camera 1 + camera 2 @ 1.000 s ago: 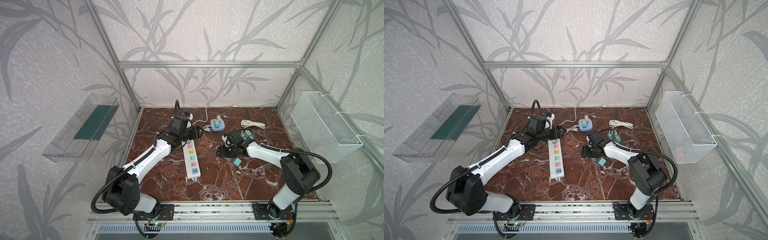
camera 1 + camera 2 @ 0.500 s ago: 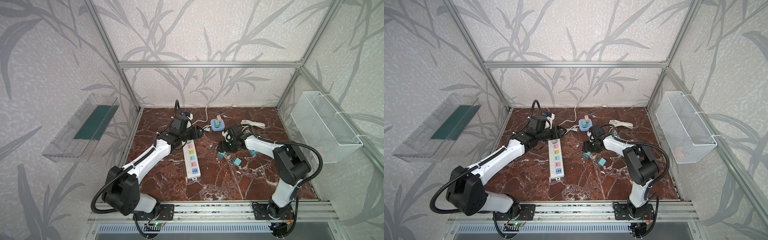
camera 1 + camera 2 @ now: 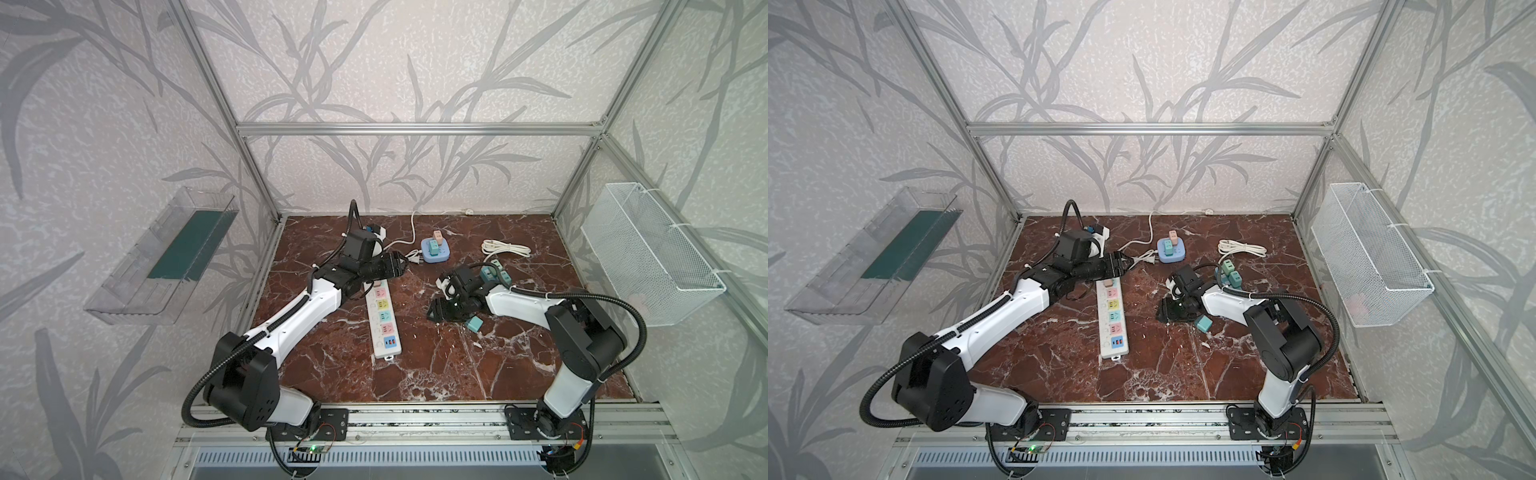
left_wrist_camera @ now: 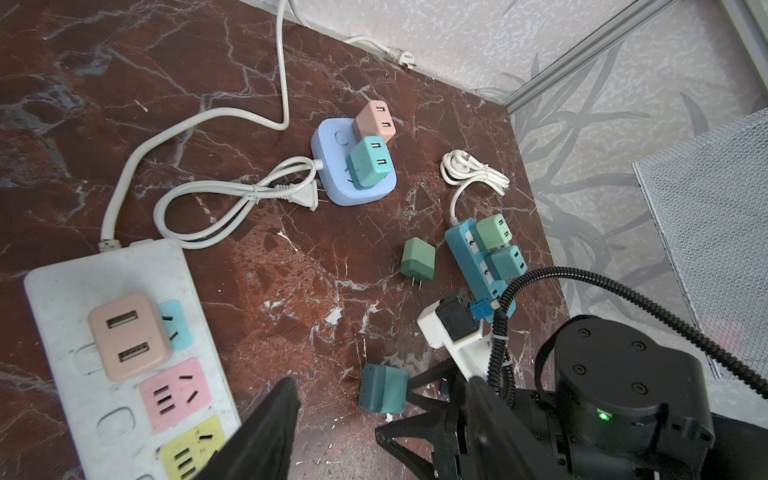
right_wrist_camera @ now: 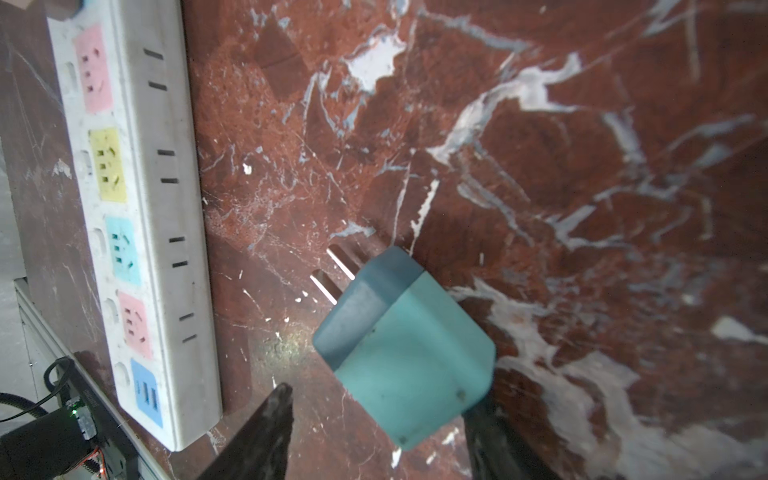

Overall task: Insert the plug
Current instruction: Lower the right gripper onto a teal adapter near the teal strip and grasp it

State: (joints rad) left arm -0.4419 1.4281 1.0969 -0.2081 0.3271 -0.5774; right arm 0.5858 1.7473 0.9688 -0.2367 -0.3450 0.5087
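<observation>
On the left wall we see a clear bin (image 3: 124, 299) holding a green sheet (image 3: 187, 245). Our left end effector (image 3: 401, 266) hangs wide and empty near the far end of the white power strip (image 3: 384, 328), where a pink adapter (image 4: 129, 336) sits plugged in. Further right, a blue socket block (image 3: 435, 251) carries two chargers (image 4: 370, 166). On the worktop (image 3: 436, 374) the teal plug (image 3: 474, 324) lies on its side between the spread, ungripping jaws of the right end effector (image 3: 441, 311), prongs toward the strip. The wire basket (image 3: 623, 249) on the right wall holds something pinkish, too faint to name.
</observation>
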